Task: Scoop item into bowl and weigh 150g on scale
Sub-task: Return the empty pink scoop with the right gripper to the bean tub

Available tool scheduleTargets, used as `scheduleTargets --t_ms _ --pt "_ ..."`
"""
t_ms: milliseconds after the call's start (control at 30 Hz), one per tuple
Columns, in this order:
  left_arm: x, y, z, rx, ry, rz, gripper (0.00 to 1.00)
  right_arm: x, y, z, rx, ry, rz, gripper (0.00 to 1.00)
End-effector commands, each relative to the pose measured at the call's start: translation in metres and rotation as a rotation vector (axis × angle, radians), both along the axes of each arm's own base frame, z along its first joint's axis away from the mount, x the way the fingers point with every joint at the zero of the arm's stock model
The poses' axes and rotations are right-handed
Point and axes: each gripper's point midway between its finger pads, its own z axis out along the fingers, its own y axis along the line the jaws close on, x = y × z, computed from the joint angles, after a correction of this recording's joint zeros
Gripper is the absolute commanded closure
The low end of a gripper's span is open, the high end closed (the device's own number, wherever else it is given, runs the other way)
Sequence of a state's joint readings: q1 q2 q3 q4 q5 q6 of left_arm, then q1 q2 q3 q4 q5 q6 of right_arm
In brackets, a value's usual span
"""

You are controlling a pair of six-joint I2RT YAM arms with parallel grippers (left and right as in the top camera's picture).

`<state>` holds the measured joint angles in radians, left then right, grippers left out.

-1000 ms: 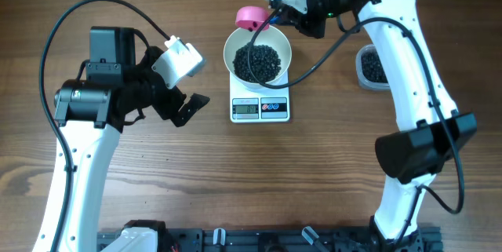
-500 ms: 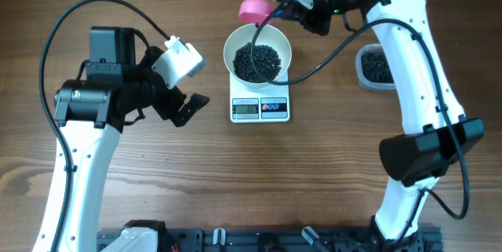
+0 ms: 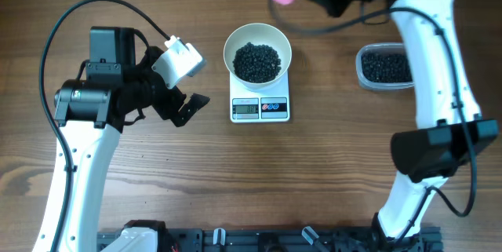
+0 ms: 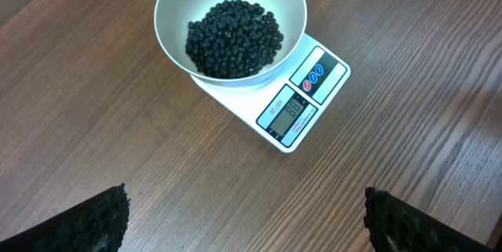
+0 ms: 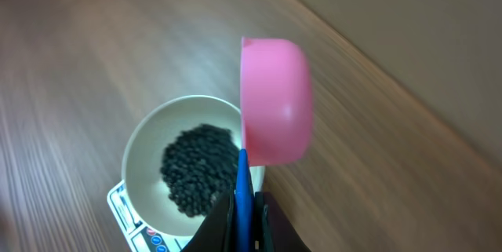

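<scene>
Across the table (image 3: 157, 197), our left gripper (image 3: 187, 111) hangs idle, jaws spread wide and empty, well apart from the scale (image 3: 260, 108). The bowl (image 3: 230, 46) sits on the scale, part-filled with beans (image 3: 257, 61); more lie in the tub (image 3: 363, 71). Our right gripper (image 5: 245, 205) is clamped on the blue handle (image 5: 244, 189) of the pink scoop (image 5: 274, 99), raised beyond the bowl. We judge we are between scoops; next, refill at the tub and watch the display (image 4: 292, 109).

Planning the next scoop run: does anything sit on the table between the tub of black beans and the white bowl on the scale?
Nothing visible does. From overhead, only bare tabletop lies between the tub and the bowl on the scale. The right gripper holds the pink scoop farther back, off that line.
</scene>
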<state>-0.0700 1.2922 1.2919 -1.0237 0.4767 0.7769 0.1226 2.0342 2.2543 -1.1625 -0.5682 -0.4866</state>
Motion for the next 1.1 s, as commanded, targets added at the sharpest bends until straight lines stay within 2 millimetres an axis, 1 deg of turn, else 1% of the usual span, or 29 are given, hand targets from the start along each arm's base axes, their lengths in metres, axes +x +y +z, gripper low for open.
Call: scheduleTargets --t_ms 0,67,133,167,333,367,433,567,700,900,967,1000,1067 --pt "-0.001 -0.001 -0.004 -0.006 0.015 0.002 0.0 0.012 -0.073 0.011 0.058 0.111 -0.355 0.96" --pt "-0.001 -0.001 -0.004 -0.006 0.015 0.002 0.0 0.007 -0.104 0.005 0.049 0.154 -0.425 0.96" --pt "-0.001 -0.001 -0.004 -0.006 0.015 0.002 0.0 -0.002 -0.13 -0.002 0.03 0.205 -0.489 0.96" --pt "-0.001 -0.001 -0.004 -0.006 0.015 0.002 0.0 -0.009 -0.149 -0.008 0.003 0.248 -0.556 0.96" --pt "-0.001 -0.001 -0.004 -0.006 0.015 0.002 0.0 -0.039 -0.2 -0.029 -0.143 0.367 -0.731 0.96" --pt "-0.001 -0.001 -0.004 -0.006 0.015 0.002 0.0 -0.044 -0.207 -0.032 -0.17 0.388 -0.754 0.96" --pt "-0.001 -0.001 -0.004 -0.006 0.015 0.002 0.0 -0.055 -0.214 -0.036 -0.201 0.427 -0.775 0.96" --pt "-0.001 -0.001 -0.004 -0.006 0.015 0.002 0.0 -0.063 -0.216 -0.044 -0.23 0.469 -0.78 0.96" --pt "-0.001 -0.001 -0.004 -0.006 0.015 0.002 0.0 -0.07 -0.224 -0.069 -0.293 0.528 -0.795 0.96" --pt "-0.001 -0.001 -0.004 -0.006 0.015 0.003 0.0 -0.076 -0.224 -0.107 -0.321 0.603 -0.779 0.96" --pt "-0.001 -0.001 -0.004 -0.006 0.015 0.002 0.0 -0.081 -0.231 -0.119 -0.369 0.62 -0.797 0.96" --pt "-0.001 -0.001 -0.004 -0.006 0.015 0.002 0.0 -0.083 -0.237 -0.124 -0.405 0.627 -0.832 0.96" --pt "-0.001 -0.001 -0.004 -0.006 0.015 0.002 0.0 -0.084 -0.247 -0.127 -0.457 0.62 -0.879 0.96"
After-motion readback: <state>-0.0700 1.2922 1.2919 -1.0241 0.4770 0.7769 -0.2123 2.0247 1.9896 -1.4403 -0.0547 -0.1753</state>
